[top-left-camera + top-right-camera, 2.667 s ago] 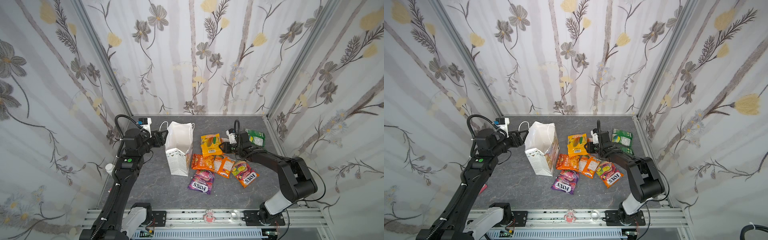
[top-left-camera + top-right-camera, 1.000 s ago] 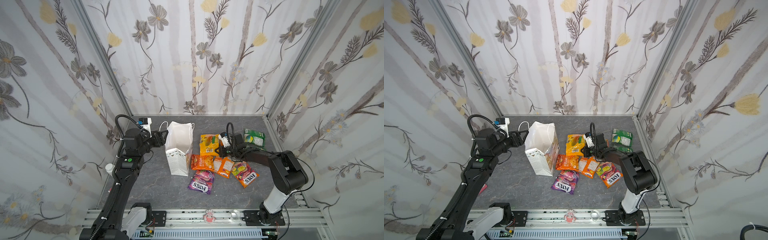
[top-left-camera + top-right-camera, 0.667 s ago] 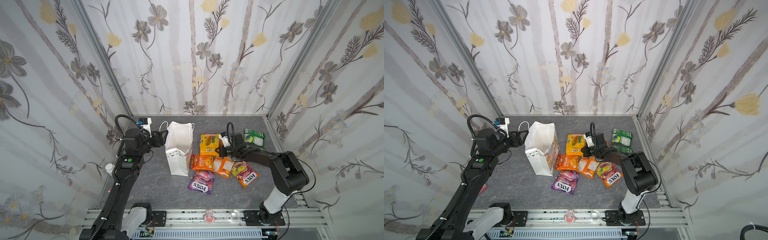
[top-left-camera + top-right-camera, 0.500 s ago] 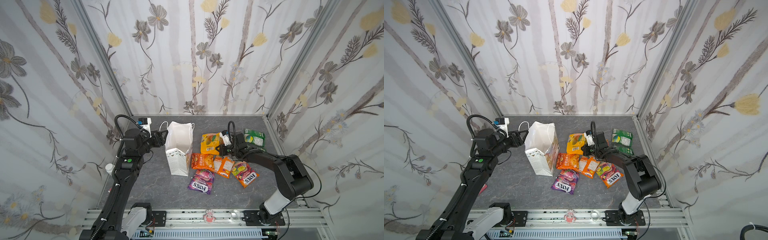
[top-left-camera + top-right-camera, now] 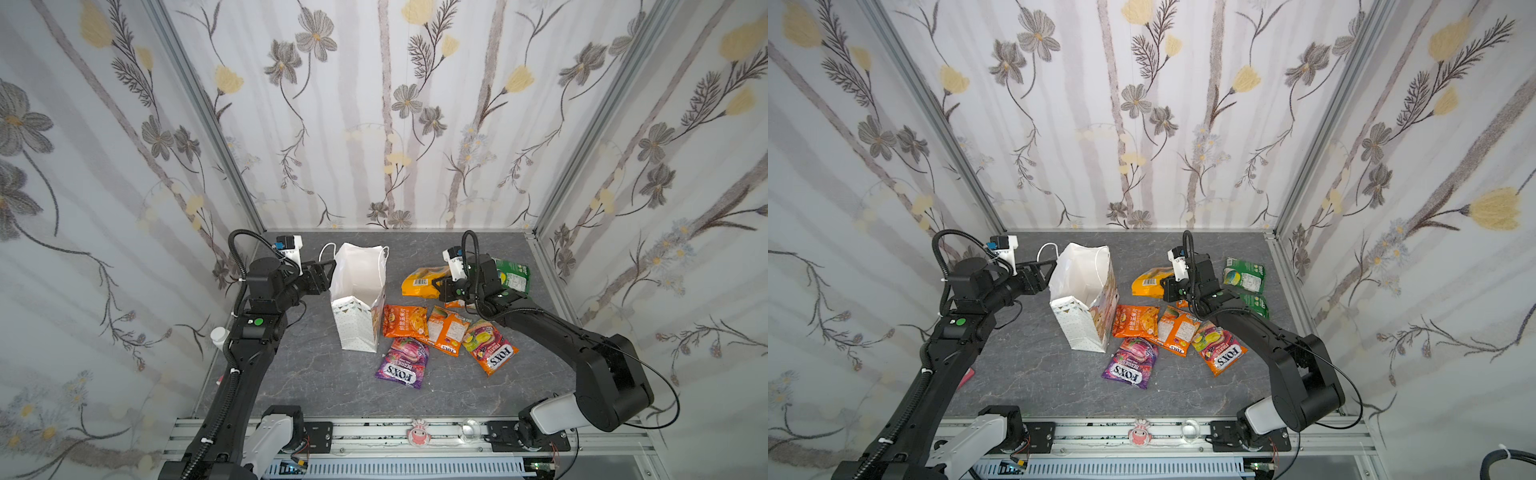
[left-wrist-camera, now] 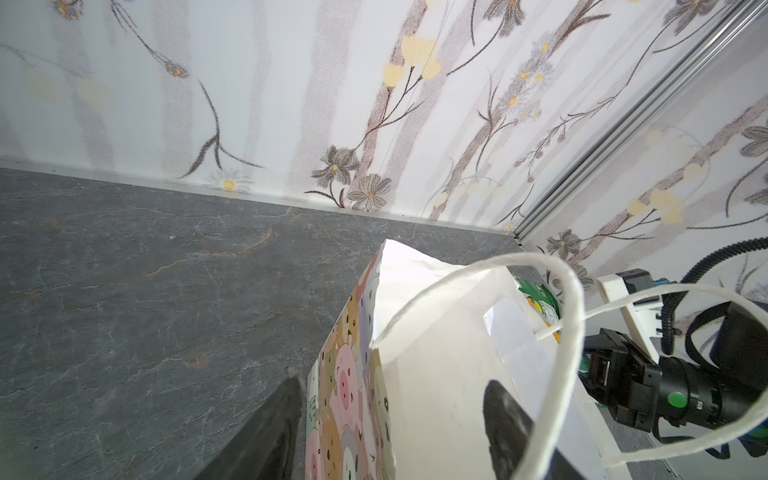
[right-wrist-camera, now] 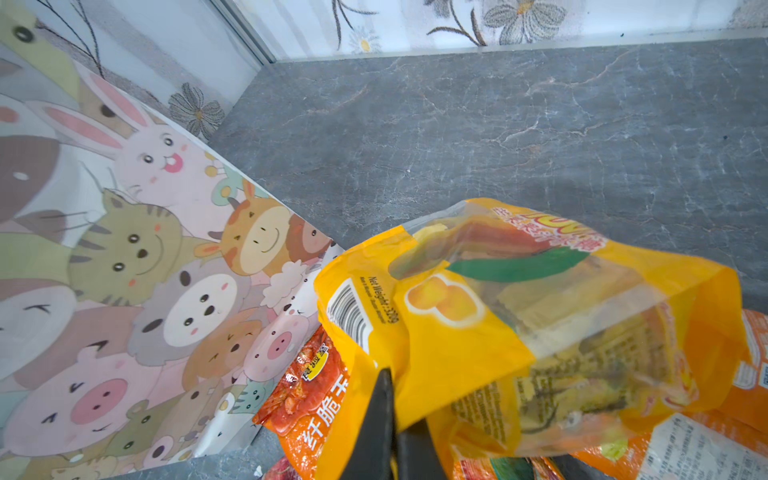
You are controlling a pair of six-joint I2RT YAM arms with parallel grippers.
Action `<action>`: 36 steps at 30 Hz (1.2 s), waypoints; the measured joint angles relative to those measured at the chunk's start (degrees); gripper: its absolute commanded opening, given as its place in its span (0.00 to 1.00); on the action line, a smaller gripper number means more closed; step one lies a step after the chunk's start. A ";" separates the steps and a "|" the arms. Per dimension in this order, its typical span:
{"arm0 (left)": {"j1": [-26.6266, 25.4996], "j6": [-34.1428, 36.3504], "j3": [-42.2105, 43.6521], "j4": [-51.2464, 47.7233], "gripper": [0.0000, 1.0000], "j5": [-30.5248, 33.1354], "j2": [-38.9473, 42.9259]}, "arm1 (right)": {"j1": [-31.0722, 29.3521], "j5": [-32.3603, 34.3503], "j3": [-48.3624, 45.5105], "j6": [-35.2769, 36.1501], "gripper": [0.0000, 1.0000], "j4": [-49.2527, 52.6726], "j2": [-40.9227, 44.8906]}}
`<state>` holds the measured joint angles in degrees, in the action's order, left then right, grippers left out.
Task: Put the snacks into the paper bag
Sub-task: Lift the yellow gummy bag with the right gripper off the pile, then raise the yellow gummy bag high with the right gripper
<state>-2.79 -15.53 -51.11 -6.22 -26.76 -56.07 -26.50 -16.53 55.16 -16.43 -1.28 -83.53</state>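
Observation:
The white paper bag (image 5: 359,299) stands open at centre left, cartoon animals on its side (image 7: 124,270). My left gripper (image 5: 325,274) is at its left rim, open, one finger outside the wall and one inside (image 6: 392,380). My right gripper (image 5: 438,287) is shut on the edge of a yellow packet (image 5: 422,279), which hangs tilted off the table (image 7: 498,311). Other snacks lie flat to the bag's right: three orange packets (image 5: 405,321) (image 5: 446,334), a purple FOX'S bag (image 5: 403,362), a multicoloured FOX'S bag (image 5: 490,347) and green packets (image 5: 1244,274) behind my right arm.
Flowered walls close the grey table (image 5: 316,374) on three sides. A metal rail (image 5: 374,436) runs along the front edge. A small white bottle (image 5: 218,333) sits off the table's left side, beside my left arm.
My right gripper has shut on the yellow packet's edge and raised it, so the packet now crumples and tilts. The left gripper and the bag have not moved.

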 measured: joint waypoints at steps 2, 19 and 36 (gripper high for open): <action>0.00 -0.11 0.00 0.00 0.69 0.02 0.04 | -0.48 0.00 1.03 0.00 0.00 0.94 1.07; 0.00 -0.57 0.02 0.00 0.69 -0.04 0.22 | -1.97 0.68 17.86 0.44 0.00 14.88 6.64; 0.00 -0.87 0.02 -0.02 0.70 -0.37 0.33 | -4.59 3.41 43.67 1.03 0.00 28.74 2.71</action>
<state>-2.79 -16.40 -51.09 -6.24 -27.14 -55.75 -31.09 -13.13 98.83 -15.40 27.46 -80.82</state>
